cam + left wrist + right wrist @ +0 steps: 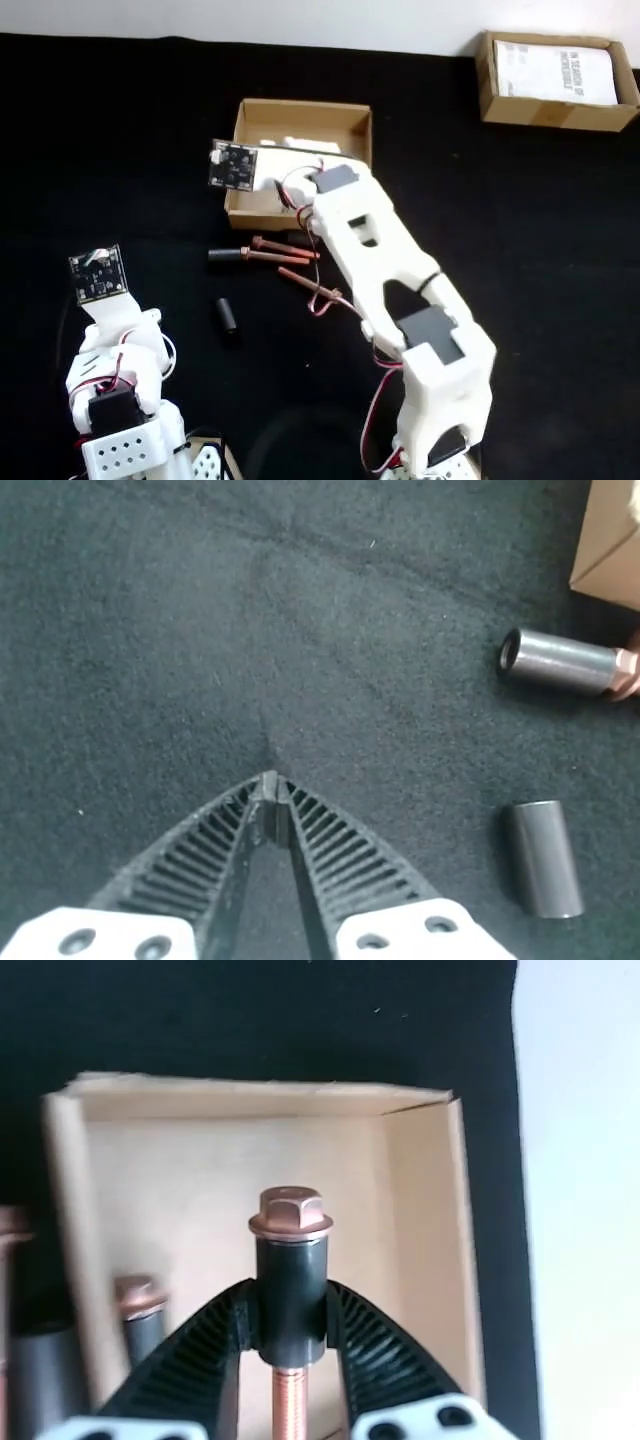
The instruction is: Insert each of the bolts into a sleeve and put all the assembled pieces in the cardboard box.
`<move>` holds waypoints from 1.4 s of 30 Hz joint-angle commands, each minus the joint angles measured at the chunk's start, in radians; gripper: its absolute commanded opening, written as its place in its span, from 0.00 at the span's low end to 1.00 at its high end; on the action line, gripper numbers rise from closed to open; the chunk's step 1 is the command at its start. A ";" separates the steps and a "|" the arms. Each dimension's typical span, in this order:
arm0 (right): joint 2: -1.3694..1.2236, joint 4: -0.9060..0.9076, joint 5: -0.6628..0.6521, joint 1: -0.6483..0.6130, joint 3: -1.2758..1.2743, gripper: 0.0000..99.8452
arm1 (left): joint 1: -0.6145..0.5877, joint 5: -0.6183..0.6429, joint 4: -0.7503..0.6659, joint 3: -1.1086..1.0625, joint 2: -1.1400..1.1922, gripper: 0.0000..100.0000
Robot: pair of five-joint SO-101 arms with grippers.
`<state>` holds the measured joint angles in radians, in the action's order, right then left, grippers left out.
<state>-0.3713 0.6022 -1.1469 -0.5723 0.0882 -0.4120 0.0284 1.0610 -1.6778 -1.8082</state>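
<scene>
A copper-coloured hex-head bolt sits through a black cylindrical metal sleeve. Its flange is seated on one end of the sleeve and its threaded shank sticks out of the other. The right end effector is clamped on the sleeve's middle and holds this assembled piece over the open brown cardboard box.

Both parts look rigid, smooth and dense for their size. I judge the bolt to be loose in its bore, so it could slide out if tipped head-down, and the round sleeve could roll between the pads. Midway along the sleeve, as here, seems the sound place to hold it.

Inside the box, near one side wall, a second sleeved bolt appears to lie already.

On the black cloth-covered table, just outside the box, lies a grey sleeve with a bolt's head end against it. A loose dark sleeve lies near it. One bare copper bolt and another bare bolt lie beside the right arm.

The left end effector has its fingers together on nothing and hangs low over the table near the loose sleeve.

At the far corner a smaller cardboard tray holds a printed sheet.
</scene>
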 commanded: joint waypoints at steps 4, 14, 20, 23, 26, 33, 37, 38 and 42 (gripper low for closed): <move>-0.068 -0.007 -0.043 0.005 0.105 0.01 | -0.018 -0.002 -0.014 -0.018 -0.008 0.03; -0.068 0.262 -0.015 0.005 0.186 0.21 | -0.015 -0.002 0.003 -0.018 -0.008 0.03; 0.030 0.490 0.396 -0.033 0.438 0.10 | -0.012 -0.002 0.000 -0.018 -0.008 0.03; 0.114 0.697 0.609 -0.073 0.530 0.09 | -0.010 -0.002 0.000 -0.018 -0.008 0.03; 0.193 0.895 0.822 -0.117 0.578 0.09 | -0.010 -0.002 0.000 -0.018 -0.005 0.03; 0.305 1.129 1.270 -0.219 0.581 0.09 | -0.047 -0.005 0.015 -0.018 -0.002 0.03; 0.286 1.159 1.447 -0.259 0.536 0.09 | -0.203 -0.008 0.060 -0.007 -0.002 0.03; 0.280 1.159 1.475 -0.265 0.504 0.09 | -0.265 -0.008 0.071 -0.002 -0.002 0.03; 0.243 1.148 1.531 -0.334 0.341 0.09 | -0.555 -0.057 0.094 0.007 -0.002 0.03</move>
<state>-0.1274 1.7484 0.3445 -0.8577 0.5056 -0.7695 0.0192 1.1469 -1.6778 -1.8082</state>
